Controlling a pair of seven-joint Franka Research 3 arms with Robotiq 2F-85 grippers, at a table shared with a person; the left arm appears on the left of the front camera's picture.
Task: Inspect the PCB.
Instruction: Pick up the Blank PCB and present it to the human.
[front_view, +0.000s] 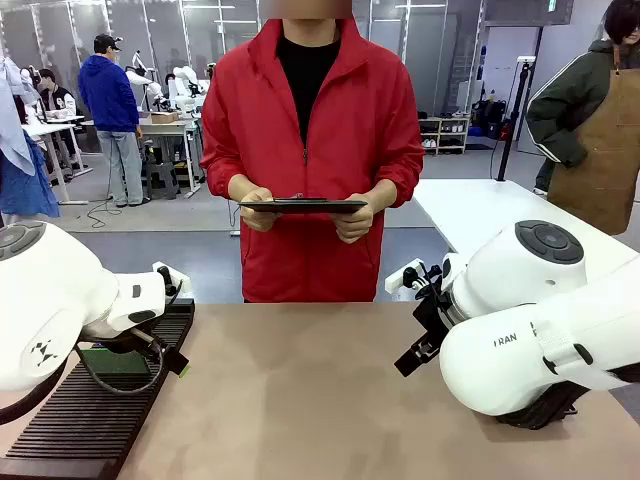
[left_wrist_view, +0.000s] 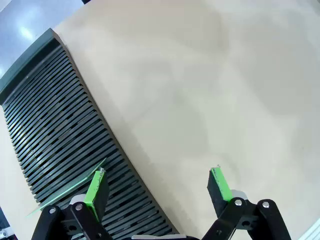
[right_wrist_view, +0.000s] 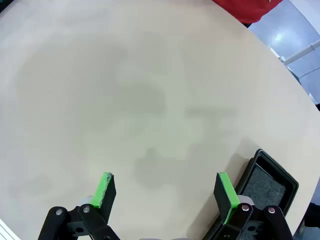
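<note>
PCB (left_wrist_view: 70, 189): a thin green board standing aslant in a slot of the rack, lower left of the left wrist view. It is seen almost edge-on there, so its face cannot be read. In the front view it is a green patch (front_view: 115, 362) at lower left, partly covered by the left arm and a cable loop.
Left gripper (left_wrist_view: 159, 171): jaws spread wide and holding nothing. One green pad sits just beside the board's upper end; whether they touch cannot be told.
Right gripper (right_wrist_view: 165, 175): jaws spread wide and empty above bare table (right_wrist_view: 150, 90). In the front view its fingers are hard to tell from the black wrist parts.
Rack (front_view: 90, 420): black and ribbed, at the lower left corner of the front view, cut off by the frame edge.
Tray (right_wrist_view: 267, 186): shallow, black, with a grey lining, at the lower right of the right wrist view, partly behind a finger.
Person (front_view: 310, 120): stands at top centre in a red jacket, with both hands on a dark tablet (front_view: 303, 206) seen edge-on.
</note>
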